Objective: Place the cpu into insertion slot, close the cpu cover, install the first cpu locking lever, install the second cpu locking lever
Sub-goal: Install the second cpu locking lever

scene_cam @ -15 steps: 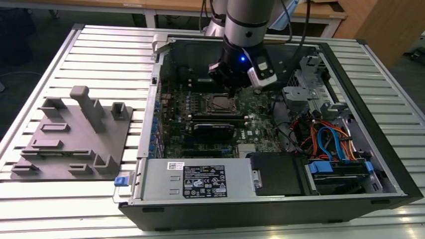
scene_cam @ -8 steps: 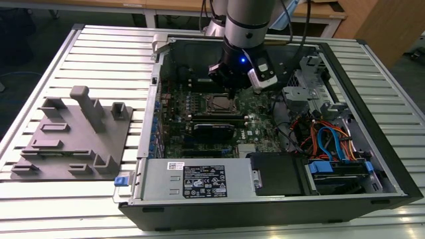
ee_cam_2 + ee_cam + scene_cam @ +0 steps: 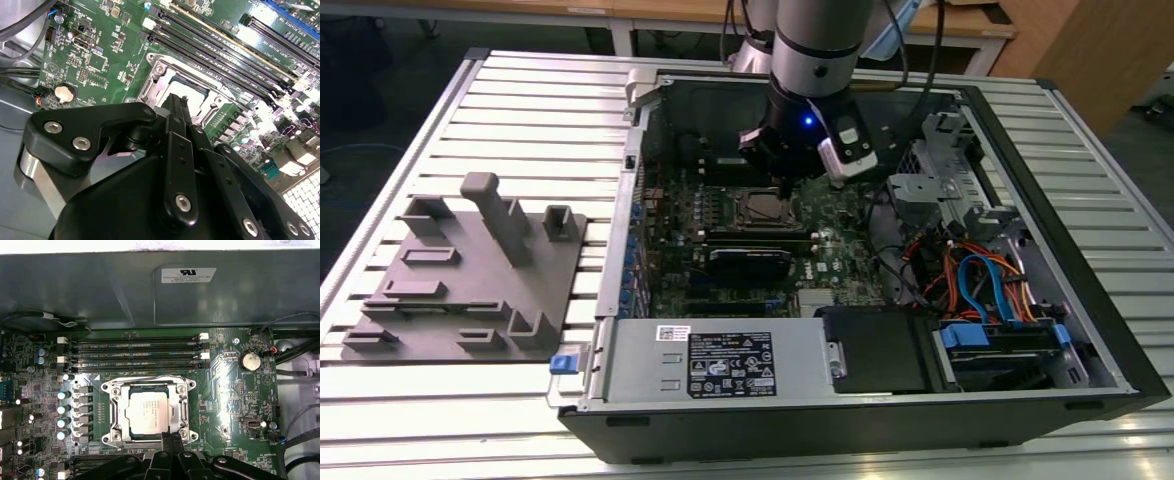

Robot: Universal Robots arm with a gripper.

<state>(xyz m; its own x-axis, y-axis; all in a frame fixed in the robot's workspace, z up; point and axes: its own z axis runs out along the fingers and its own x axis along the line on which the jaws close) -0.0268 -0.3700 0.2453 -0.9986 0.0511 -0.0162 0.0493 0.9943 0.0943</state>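
1 cpu (image 3: 149, 412) in 1 insertion slot (image 3: 111, 426), 1 cpu cover (image 3: 148, 387) down; gripper (image 3: 170, 439) jaws closed, empty, at cover edge.

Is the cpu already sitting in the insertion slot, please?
Yes, the cpu lies flat inside the insertion slot in the first wrist view.

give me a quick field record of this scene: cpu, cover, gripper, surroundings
cpu: small square chip with pale silver metal top, seated in the square black insertion slot
cover: thin silver-grey metal frame lying flat around the chip
gripper: black fingers together at the socket's edge, holding nothing
surroundings: green motherboard, long black memory slots, open grey computer case
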